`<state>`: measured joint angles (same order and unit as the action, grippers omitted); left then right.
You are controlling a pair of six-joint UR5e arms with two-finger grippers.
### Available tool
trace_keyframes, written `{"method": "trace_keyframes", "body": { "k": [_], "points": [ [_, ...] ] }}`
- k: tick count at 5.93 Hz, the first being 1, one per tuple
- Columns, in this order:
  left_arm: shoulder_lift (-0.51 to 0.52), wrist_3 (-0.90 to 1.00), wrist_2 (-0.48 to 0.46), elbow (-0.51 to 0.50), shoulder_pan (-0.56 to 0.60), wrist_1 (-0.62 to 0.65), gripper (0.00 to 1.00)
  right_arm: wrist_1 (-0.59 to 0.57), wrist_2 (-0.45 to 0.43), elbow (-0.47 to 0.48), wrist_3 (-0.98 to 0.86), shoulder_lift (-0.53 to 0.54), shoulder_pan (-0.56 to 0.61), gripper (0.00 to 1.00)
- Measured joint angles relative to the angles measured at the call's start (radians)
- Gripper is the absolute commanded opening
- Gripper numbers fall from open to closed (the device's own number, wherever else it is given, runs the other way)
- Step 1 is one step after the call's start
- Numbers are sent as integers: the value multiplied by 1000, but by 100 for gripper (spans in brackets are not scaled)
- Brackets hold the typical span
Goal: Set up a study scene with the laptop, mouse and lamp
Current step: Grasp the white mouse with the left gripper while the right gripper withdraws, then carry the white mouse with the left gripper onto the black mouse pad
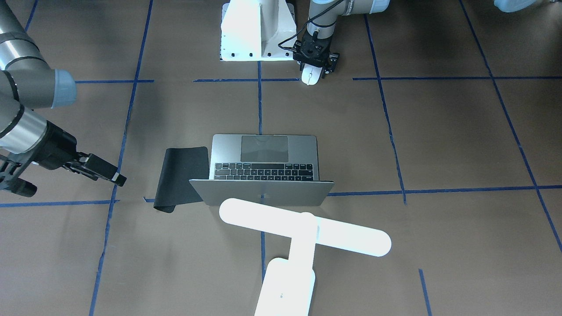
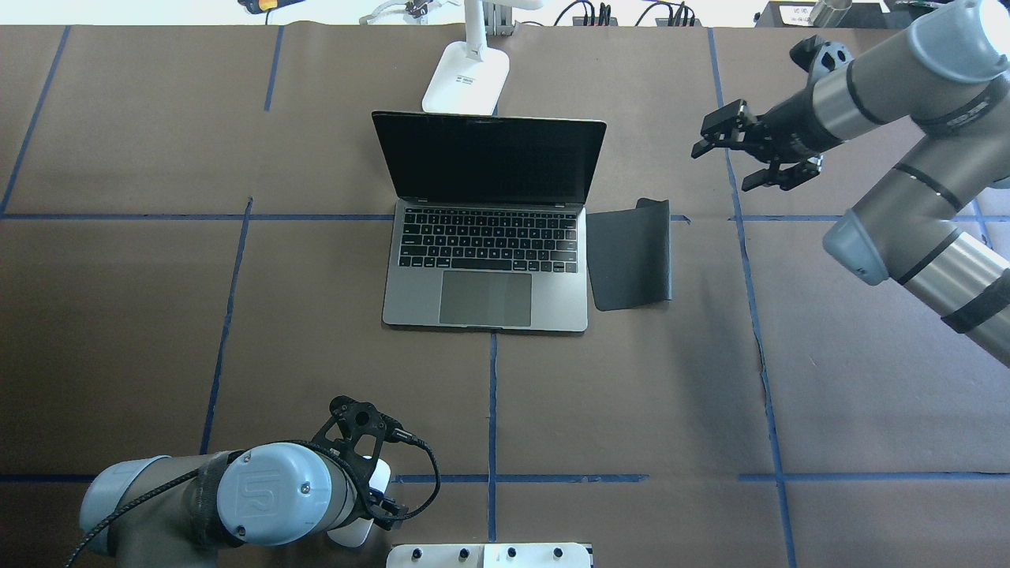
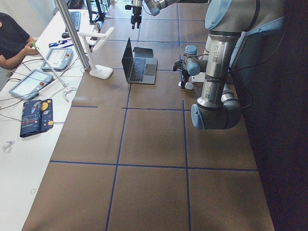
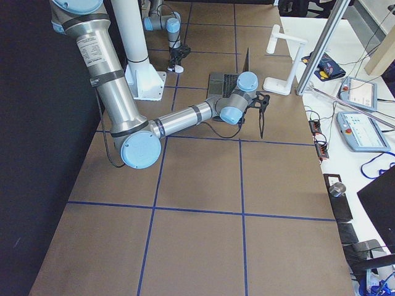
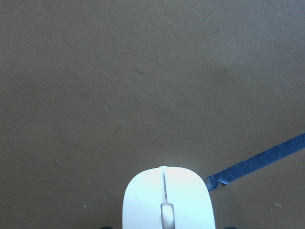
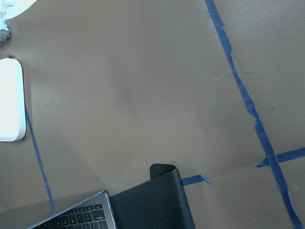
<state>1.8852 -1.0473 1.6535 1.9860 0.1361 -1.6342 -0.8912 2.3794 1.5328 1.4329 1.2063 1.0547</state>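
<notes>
While the left jaws are straddling the mouse [image 1: 310, 76], clamped or not I cannot tell, this small white oval with a thin centre line is lying on the desk [image 1: 439, 131] at the front-facing view's top centre; the right jaws are hanging apart, mid-left.
</notes>
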Motion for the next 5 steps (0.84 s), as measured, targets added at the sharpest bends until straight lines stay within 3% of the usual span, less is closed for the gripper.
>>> {"method": "trace_keyframes", "body": {
  "k": [1, 3, 5],
  "points": [
    [2, 0, 1, 3, 1, 1, 12, 0, 26, 2, 0, 6, 22, 100],
    [28, 0, 1, 11, 21, 8, 12, 0, 53, 23, 0, 25, 44, 100],
    [145, 1, 1, -11, 84, 14, 10, 1, 57, 58, -6, 71, 62, 100]
  ]
}}
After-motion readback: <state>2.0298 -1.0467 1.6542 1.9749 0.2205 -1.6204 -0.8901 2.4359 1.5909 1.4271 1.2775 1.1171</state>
